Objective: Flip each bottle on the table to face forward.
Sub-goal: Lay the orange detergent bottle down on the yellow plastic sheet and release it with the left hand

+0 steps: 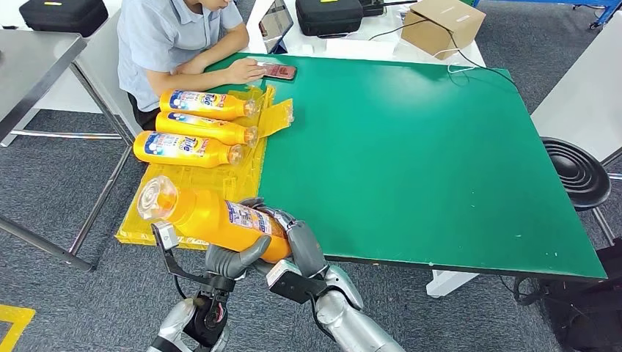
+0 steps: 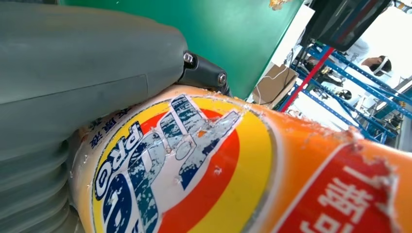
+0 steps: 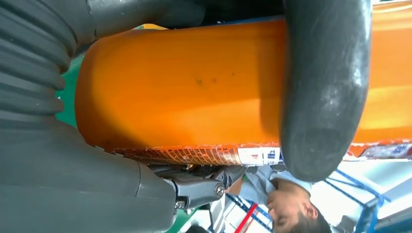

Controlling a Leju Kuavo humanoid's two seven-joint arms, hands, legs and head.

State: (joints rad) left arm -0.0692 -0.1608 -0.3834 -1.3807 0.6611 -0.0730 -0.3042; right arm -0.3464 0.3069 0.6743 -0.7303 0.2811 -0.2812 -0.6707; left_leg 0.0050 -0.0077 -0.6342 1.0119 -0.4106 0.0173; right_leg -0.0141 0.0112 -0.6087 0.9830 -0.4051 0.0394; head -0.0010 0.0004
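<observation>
I'm gripping one orange bottle with both hands, off the near left corner of the green tabletop and lying sideways, cap pointing left. My left hand is wrapping it from below and my right hand is clamping its far end. Three more bottles are lying on the yellow tray, with a person sitting beyond them.
</observation>
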